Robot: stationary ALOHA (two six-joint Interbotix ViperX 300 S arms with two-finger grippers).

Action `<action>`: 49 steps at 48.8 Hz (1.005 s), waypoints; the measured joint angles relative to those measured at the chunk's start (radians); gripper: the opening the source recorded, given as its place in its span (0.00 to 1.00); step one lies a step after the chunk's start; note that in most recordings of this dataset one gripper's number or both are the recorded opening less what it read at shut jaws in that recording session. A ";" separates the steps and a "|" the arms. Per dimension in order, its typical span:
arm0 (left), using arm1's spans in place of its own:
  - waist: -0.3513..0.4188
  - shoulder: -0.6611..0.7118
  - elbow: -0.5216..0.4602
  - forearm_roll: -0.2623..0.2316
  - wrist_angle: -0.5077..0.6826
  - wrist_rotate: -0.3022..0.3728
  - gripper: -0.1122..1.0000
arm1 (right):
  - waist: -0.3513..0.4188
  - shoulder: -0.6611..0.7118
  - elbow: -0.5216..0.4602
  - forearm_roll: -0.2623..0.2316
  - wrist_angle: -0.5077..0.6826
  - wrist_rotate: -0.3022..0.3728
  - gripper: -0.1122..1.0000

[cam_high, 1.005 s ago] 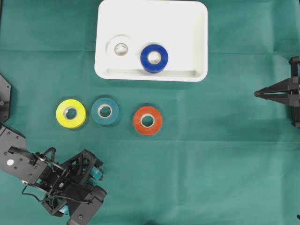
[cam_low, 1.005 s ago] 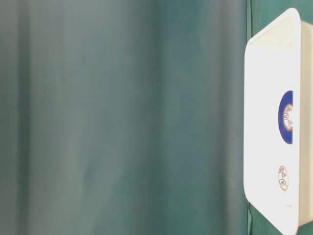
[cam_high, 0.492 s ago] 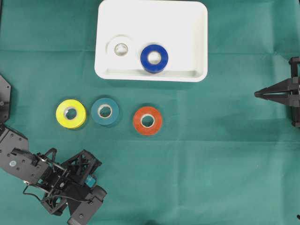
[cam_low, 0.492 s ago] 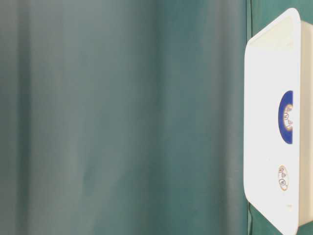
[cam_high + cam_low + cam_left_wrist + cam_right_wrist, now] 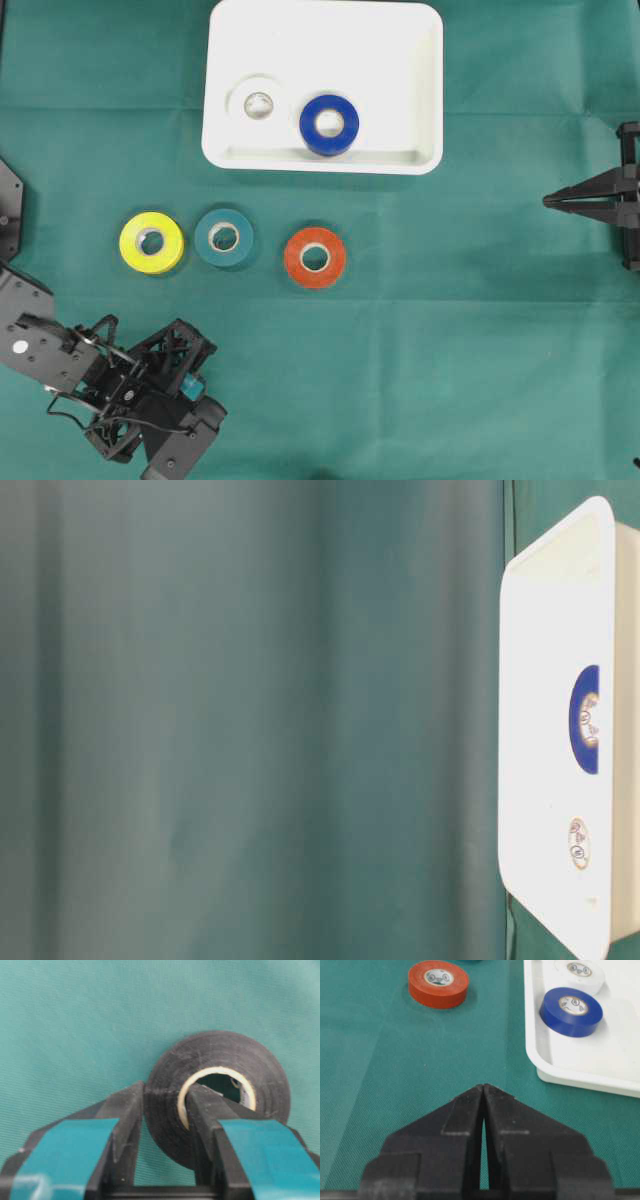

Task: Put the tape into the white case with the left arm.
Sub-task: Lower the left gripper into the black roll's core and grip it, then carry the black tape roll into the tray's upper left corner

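Green cloth-covered table (image 5: pixel 450 330). Left arm's teal-striped gripper (image 5: pixel 165 1110) clamped on black tape roll (image 5: pixel 220 1095) at near-left corner, well apart from white plastic rectangular case (image 5: pixel 425 90). Right all-black gripper (image 5: pixel 483 1105) pressed together, holding nothing.

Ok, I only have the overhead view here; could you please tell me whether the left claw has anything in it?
Observer: Yes. In the left wrist view the left claw is shut on a black tape roll, which the arm hides from you.
Operator: How is it gripped, please?
Observer: One finger sits outside the roll's wall and the other inside its cardboard core.
Operator: And the right claw?
Observer: Its wrist view shows the right claw shut, with nothing between the fingers.
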 measured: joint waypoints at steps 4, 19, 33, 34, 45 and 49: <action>0.000 -0.028 -0.018 0.000 0.035 -0.002 0.30 | 0.000 0.000 0.000 0.000 0.000 0.000 0.01; -0.005 -0.106 -0.067 0.000 0.218 -0.002 0.30 | 0.000 0.000 0.000 0.000 0.000 0.000 0.01; 0.043 -0.104 -0.061 -0.002 0.233 0.000 0.30 | 0.002 0.000 0.000 0.000 0.000 0.000 0.01; 0.052 -0.106 -0.060 -0.002 0.233 0.000 0.30 | 0.002 0.000 0.000 0.000 0.000 -0.002 0.01; 0.173 -0.106 -0.060 0.000 0.233 0.011 0.30 | 0.000 0.000 0.000 0.000 0.000 -0.002 0.01; 0.218 -0.106 -0.058 0.002 0.232 0.015 0.30 | 0.000 0.002 0.000 0.002 0.000 0.000 0.01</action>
